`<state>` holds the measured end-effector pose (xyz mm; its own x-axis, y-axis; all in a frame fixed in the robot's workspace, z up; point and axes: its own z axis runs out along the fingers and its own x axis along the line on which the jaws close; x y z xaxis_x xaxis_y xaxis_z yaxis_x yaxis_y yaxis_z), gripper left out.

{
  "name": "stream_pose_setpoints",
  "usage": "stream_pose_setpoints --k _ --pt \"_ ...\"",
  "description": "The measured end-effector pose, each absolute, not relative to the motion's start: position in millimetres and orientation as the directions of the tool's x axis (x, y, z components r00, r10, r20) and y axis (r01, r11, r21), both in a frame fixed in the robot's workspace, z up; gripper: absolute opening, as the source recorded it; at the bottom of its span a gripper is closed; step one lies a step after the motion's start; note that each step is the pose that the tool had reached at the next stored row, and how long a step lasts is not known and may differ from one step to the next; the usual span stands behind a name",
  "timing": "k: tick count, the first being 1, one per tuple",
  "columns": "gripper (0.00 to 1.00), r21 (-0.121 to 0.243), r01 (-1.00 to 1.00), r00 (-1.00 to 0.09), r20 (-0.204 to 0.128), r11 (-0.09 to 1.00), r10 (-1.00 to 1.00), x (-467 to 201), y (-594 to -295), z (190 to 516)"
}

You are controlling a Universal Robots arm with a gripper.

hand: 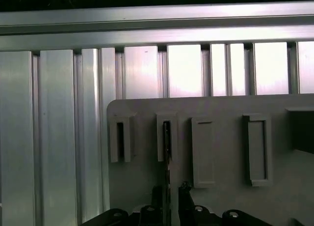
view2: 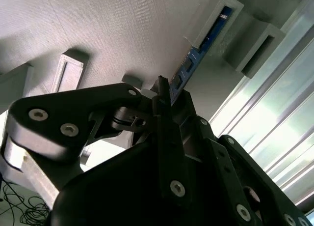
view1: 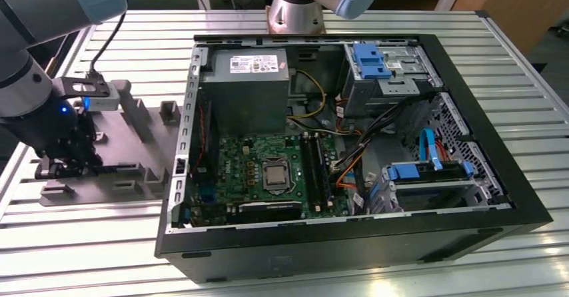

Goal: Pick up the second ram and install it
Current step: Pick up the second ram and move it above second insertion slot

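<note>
1. At the left of the exterior view, the gripper hangs low over the grey fixture.
2. In the first wrist view, the second ram stands edge-on in a fixture slot. The claw is spread, with a jaw on either side.
3. At the right of the exterior view, the open computer case holds the motherboard.
</note>
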<state>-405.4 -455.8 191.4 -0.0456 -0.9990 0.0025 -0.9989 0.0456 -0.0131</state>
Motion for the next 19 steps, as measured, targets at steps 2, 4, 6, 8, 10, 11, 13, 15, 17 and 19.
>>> stream_pose_setpoints --k 2,4,6,8,10,11,13,15,17,19 --pt "0.27 -0.014 -0.999 -0.046 0.003 0.046 -0.999 -405.6 -455.8 190.7" --pt "0.27 -0.014 -0.999 -0.046 0.003 0.046 -0.999 -406.6 -455.9 190.0" --pt "0.27 -0.014 -0.999 -0.046 0.002 0.045 -0.999 -407.0 -455.9 189.6" --pt "0.27 -0.014 -0.999 -0.046 0.002 0.046 -0.999 -407.4 -455.9 189.4" --pt "0.27 -0.014 -0.999 -0.046 0.003 0.046 -0.999 -407.5 -455.9 189.3" --pt "0.27 -0.014 -0.999 -0.046 0.003 0.046 -0.999 -407.5 -455.9 189.2" --pt "0.27 -0.014 -0.999 -0.046 0.003 0.046 -0.999 -407.5 -455.9 189.1" --pt "0.27 -0.014 -0.999 -0.046 0.003 0.046 -0.999 -407.5 -455.9 189.0" --pt "0.25 -0.014 -0.999 -0.046 0.003 0.046 -0.999 -407.5 -455.9 188.9" --pt "0.19 -0.014 -0.999 -0.046 0.003 0.046 -0.999 -407.5 -455.9 188.9"
